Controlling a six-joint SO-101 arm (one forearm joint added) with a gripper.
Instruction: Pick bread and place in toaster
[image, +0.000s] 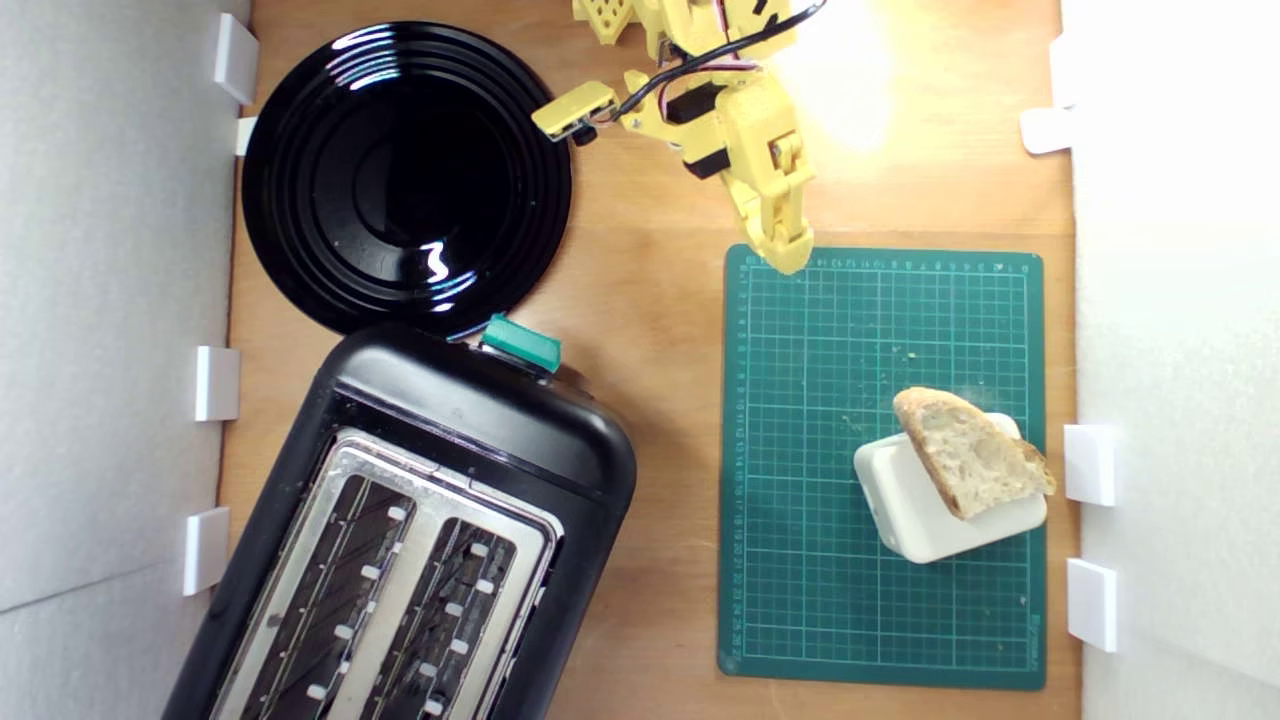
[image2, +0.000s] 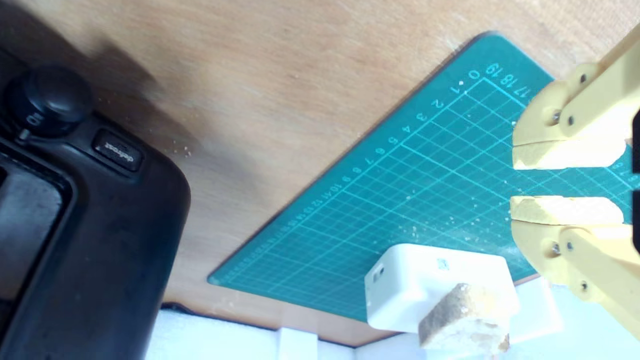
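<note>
Toaster (image: 400, 540) biggest, lower left in exterior view, both slots empty; green cutting mat (image: 885, 470) on exterior view's right; cream box (image: 925, 500) on mat; bread (image: 970, 465) leaning on box, long axis diagonal across box top; gripper (image2: 565, 182) at mat's far corner, well apart from bread, jaws slightly parted, holding nothing; probably must reach across mat.

A wedge of pale, tan-crusted bread (image: 970, 455) leans on a cream rounded box (image: 915, 510) at the right of a green gridded cutting mat (image: 820, 560). The yellow gripper (image: 785, 255) hangs over the mat's upper-left corner. A glossy black toaster (image: 480, 440) fills the lower left, below a round black plate (image: 400, 170).
</note>
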